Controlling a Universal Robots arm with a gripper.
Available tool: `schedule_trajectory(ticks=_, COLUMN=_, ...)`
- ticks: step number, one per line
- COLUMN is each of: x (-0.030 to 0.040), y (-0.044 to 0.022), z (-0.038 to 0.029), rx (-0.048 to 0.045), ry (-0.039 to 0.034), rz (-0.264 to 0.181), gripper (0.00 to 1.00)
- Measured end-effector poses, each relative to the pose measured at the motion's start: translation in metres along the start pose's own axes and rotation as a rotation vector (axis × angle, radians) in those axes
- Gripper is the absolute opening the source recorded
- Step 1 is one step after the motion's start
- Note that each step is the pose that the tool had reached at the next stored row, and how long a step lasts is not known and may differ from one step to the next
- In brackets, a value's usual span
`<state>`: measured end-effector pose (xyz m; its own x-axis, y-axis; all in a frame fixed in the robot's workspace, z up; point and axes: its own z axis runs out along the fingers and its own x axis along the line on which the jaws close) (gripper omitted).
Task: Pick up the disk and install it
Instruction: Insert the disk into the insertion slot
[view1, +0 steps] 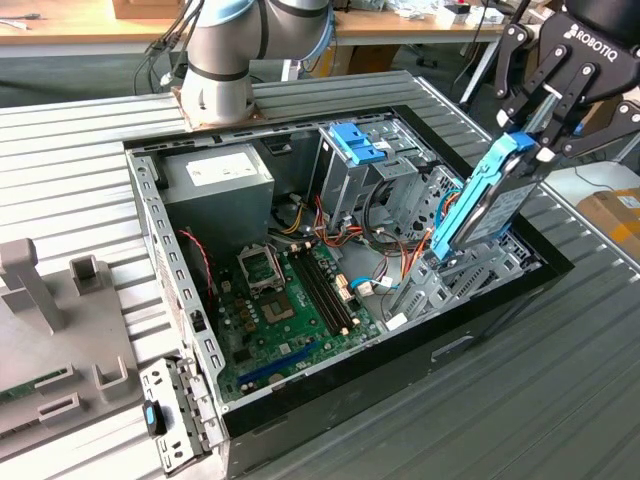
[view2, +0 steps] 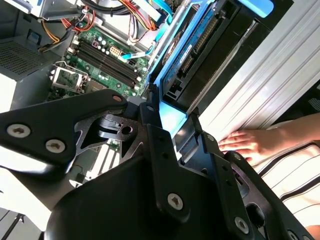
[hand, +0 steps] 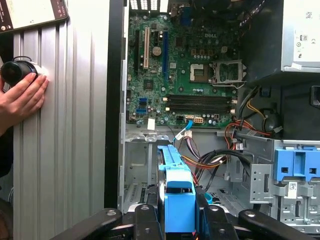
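Observation:
The disk (view1: 490, 205) is a dark flat drive with bright blue side rails. It hangs tilted, lower end down, over the drive bay (view1: 470, 285) at the right of the open computer case (view1: 160, 260) in the exterior view. My gripper (view1: 530, 140) is shut on its upper end, at the blue tab. In the first wrist view the disk (hand: 175, 185) runs edge-on from between the fingers of my gripper (hand: 179, 217) toward the bay. In the second wrist view the disk (view2: 200, 45) shows its dark face and connector end beyond my gripper (view2: 172, 125).
Inside the case lie a green motherboard (view1: 290, 300), a grey power supply (view1: 215, 180), a light-blue latch plate (view1: 358, 142) and loose cables (view1: 400, 260). A person's hand (hand: 22, 97) rests on the ribbed table beside the case. A grey fixture (view1: 50, 300) stands at the exterior view's left.

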<state>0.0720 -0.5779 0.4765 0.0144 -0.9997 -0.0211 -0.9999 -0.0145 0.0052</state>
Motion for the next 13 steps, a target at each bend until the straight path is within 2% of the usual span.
schedule_trajectory(ticks=3, x=0.0038, y=0.0007, z=0.0009, rx=0.0000, ry=0.0001, rz=0.000, gripper=0.36)
schedule_trajectory(ticks=6, x=0.0038, y=0.0033, z=0.0014, rx=-0.0001, ry=0.0002, rz=0.000, gripper=0.36)
schedule_trajectory(ticks=9, x=0.0042, y=0.0033, z=0.0026, rx=0.0003, ry=0.0017, rz=0.017, gripper=0.36)
schedule_trajectory(ticks=13, x=0.0036, y=0.0033, z=0.0055, rx=0.0003, ry=0.0007, rz=0.017, gripper=0.36)
